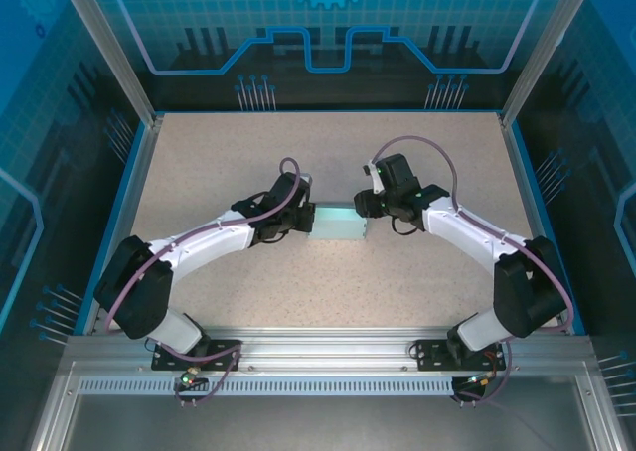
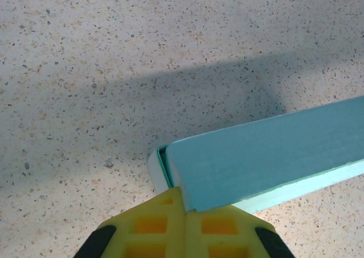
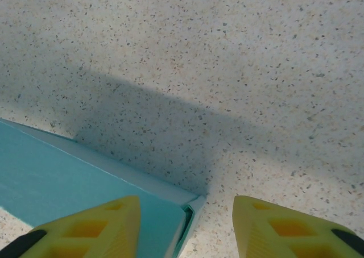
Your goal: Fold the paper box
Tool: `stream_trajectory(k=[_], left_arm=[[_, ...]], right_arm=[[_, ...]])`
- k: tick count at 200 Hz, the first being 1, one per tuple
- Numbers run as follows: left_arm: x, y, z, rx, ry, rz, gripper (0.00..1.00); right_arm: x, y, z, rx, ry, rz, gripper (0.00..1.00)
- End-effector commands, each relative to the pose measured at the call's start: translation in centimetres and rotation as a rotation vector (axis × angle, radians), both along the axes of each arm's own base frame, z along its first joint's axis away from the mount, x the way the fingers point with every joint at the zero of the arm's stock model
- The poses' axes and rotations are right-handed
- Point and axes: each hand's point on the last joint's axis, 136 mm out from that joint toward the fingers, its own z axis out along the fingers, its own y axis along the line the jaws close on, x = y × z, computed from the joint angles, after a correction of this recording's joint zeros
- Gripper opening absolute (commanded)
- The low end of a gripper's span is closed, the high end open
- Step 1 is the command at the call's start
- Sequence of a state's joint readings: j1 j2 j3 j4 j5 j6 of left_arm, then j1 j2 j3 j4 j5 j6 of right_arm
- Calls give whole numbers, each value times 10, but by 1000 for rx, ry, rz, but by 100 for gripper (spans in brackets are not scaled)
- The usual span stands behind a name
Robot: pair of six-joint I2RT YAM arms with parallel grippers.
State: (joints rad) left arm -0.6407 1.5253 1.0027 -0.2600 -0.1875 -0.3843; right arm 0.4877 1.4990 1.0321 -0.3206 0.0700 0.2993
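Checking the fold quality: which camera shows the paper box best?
Left wrist: the paper box is close up, folded end and long faces plain. Top external shows it small and far off; right wrist, one corner.

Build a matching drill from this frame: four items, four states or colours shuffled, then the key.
Column 1
1. left pincer
2. right pincer
3. paper box
4. table

Column 2
A. speckled beige
B. open, astride the box's corner
C. pale teal, between the two pincers
D. shut, tips at the box's end

Pairs: 1-D; 2-B; 3-C; 4-A
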Motion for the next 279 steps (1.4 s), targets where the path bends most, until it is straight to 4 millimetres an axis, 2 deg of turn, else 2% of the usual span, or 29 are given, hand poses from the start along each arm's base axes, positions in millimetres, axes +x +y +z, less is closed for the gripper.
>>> stream_trajectory(k=[1, 28, 30, 63, 80, 105, 136, 156, 183, 195, 232, 254, 279], left_arm=[[-24, 8, -31, 87, 127, -37, 0], [-25, 6, -29, 72, 125, -40, 1], [-25, 6, -29, 70, 125, -41, 2], [-28, 1, -20, 37, 121, -62, 28], [-32, -1, -12, 17, 113, -85, 39], [-41, 0, -2, 3, 111, -124, 50], [-51, -4, 18, -30, 100, -191, 58], [-44, -2, 37, -100, 79, -179, 60], [-18, 1, 52, -260, 98, -121, 61], [-7, 2, 50, -272, 107, -99, 61], [17, 6, 24, -256, 165, -50, 59], [13, 9, 6, -235, 200, -43, 58], [-6, 19, -22, -215, 252, -26, 55]], right_arm=[[-16, -4, -27, 12, 86, -7, 45], [-32, -12, -51, 1, 130, -38, 42], [-37, -15, -58, -7, 145, -42, 42], [-51, -25, -78, -34, 174, -67, 40], [-51, -25, -78, -35, 171, -69, 39], [-50, -24, -75, -43, 161, -66, 38], [-47, -23, -71, -46, 149, -64, 38], [-47, -21, -70, -55, 144, -58, 38], [-46, -20, -68, -60, 136, -54, 38], [-45, -20, -67, -60, 134, -53, 38], [-45, -19, -65, -70, 127, -48, 38], [-46, -22, -67, -80, 131, -54, 38], [-51, -24, -73, -84, 154, -55, 39]])
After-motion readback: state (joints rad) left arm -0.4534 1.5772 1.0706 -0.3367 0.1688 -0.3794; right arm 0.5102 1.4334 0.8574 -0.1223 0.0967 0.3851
